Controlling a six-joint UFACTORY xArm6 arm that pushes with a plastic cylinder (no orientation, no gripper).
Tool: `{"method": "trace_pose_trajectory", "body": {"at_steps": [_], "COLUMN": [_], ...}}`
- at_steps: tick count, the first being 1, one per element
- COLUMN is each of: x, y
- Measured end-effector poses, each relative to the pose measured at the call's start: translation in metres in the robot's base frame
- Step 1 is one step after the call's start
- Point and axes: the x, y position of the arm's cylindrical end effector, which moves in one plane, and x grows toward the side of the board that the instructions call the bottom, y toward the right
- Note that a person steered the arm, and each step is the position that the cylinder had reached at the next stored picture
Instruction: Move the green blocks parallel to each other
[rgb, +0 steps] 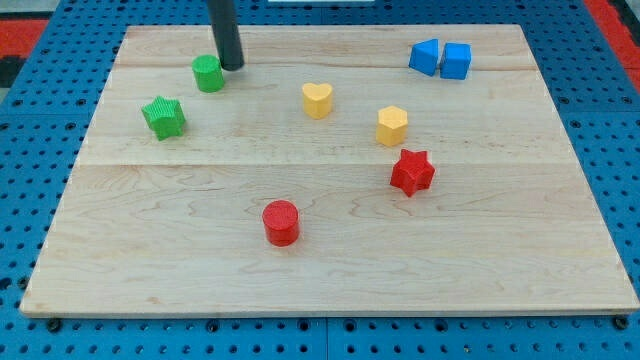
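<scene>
A green round block sits near the board's top left. A green star block lies below and left of it, apart from it. My tip stands just right of the green round block, touching or nearly touching its upper right side. The dark rod rises from there out of the view's top.
The blocks lie on a wooden board over a blue pegboard. A yellow heart and a yellow hexagon-like block sit near the middle. A red star and a red cylinder lie lower. Two blue blocks sit at the top right.
</scene>
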Motion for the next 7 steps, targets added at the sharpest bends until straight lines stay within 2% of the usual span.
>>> {"method": "trace_pose_trajectory", "body": {"at_steps": [1, 2, 3, 4, 7], "x": [0.025, -0.030, -0.074, -0.063, 0.002], "y": [0.022, 0.014, -0.027, -0.052, -0.053]}}
